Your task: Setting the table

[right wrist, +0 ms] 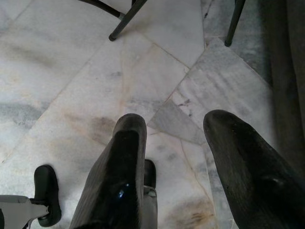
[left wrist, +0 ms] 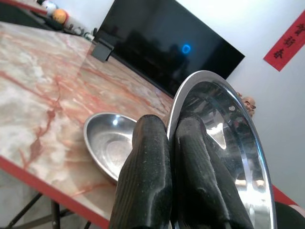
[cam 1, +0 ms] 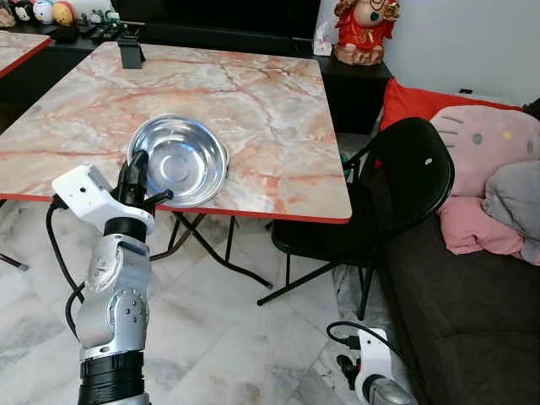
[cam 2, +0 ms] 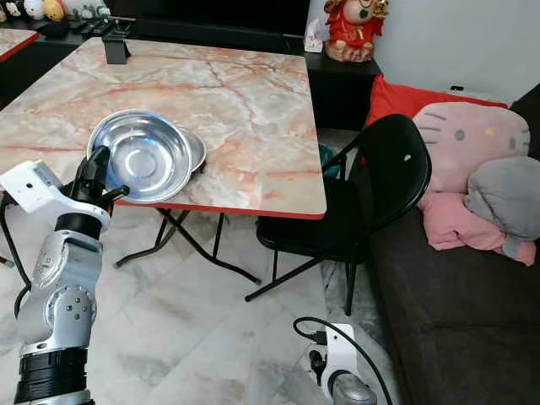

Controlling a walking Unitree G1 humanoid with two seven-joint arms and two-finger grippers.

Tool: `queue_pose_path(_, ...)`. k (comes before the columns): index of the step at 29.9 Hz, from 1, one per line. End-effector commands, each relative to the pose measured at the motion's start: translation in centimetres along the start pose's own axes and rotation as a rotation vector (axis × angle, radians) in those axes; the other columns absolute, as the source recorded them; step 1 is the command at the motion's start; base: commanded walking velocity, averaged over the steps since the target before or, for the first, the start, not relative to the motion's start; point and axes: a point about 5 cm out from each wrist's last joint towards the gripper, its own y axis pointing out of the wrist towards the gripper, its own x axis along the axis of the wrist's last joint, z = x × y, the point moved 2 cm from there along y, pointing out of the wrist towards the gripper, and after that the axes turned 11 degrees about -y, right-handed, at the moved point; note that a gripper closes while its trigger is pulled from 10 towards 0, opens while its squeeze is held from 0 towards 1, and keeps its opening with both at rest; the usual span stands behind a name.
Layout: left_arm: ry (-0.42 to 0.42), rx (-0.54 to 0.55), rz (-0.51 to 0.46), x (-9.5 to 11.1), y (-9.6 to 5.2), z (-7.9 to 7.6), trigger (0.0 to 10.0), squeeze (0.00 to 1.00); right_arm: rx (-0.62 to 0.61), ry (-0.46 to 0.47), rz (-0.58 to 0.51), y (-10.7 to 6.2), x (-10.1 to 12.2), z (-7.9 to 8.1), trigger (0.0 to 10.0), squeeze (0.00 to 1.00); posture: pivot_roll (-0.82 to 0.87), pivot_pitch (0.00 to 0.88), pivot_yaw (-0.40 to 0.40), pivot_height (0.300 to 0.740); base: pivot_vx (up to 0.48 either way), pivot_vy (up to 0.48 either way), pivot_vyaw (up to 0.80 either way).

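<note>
One steel bowl sits at the near edge of the marble surface, another is held above it, and one largely hides the other. From my head camera the upper bowl covers most of the lower bowl, which peeks out only as a thin crescent at about 3 o'clock of the upper one. My left wrist view separates them better: the lower bowl lies flat on the surface, while the upper bowl is held tilted on edge, its lower end cut off by the frame.

My left gripper is at 8 o'clock of the upper bowl, at the surface's red edge, with its fingers pinched narrowly on that bowl's near rim, holding it. My silver forearm blocks the surface's edge below the grasp.

My right gripper hangs low over the marble floor, fingers spread wide with nothing between them; from the head camera I see little more than its white wrist and cable at the bottom of the frame.

At 3 o'clock of the surface stands a black folding chair, its seat partly tucked under the edge.
</note>
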Motion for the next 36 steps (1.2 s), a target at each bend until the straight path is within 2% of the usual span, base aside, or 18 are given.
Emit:
queue_pose_path(1, -0.010, -0.019, -0.007, 0.15, 0.28, -0.78, 10.0, 0.00, -0.010, 0.002, -0.007, 0.00, 0.17, -0.35, 10.0, 0.00, 0.04, 0.005, -0.108, 0.740, 0.259, 0.000, 0.00)
queue_pose_path(14, -0.018, -0.031, -0.001, 0.07, 0.83, -1.14, 10.0, 0.00, -0.001, -0.012, -0.006, 0.01, 0.18, -0.23, 10.0, 0.00, 0.04, 0.002, -0.103, 0.740, 0.275, 0.000, 0.00)
queue_pose_path(19, -0.016, -0.032, -0.001, 0.07, 0.86, -1.17, 10.0, 0.00, 0.006, -0.043, -0.003, 0.02, 0.22, -0.21, 10.0, 0.00, 0.04, 0.002, -0.103, 0.740, 0.295, 0.000, 0.00)
queue_pose_path(22, -0.023, -0.036, 0.003, -0.15, 0.92, -1.34, 10.0, 0.00, 0.011, -0.097, 0.000, 0.03, 0.26, -0.25, 10.0, 0.00, 0.04, 0.000, -0.103, 0.740, 0.295, 0.000, 0.00)
queue_pose_path(36, -0.016, -0.034, 0.008, -0.24, 1.10, -1.29, 10.0, 0.00, 0.022, -0.108, 0.007, 0.02, 0.18, -0.22, 10.0, 0.00, 0.04, 0.000, -0.104, 0.740, 0.291, 0.000, 0.10)
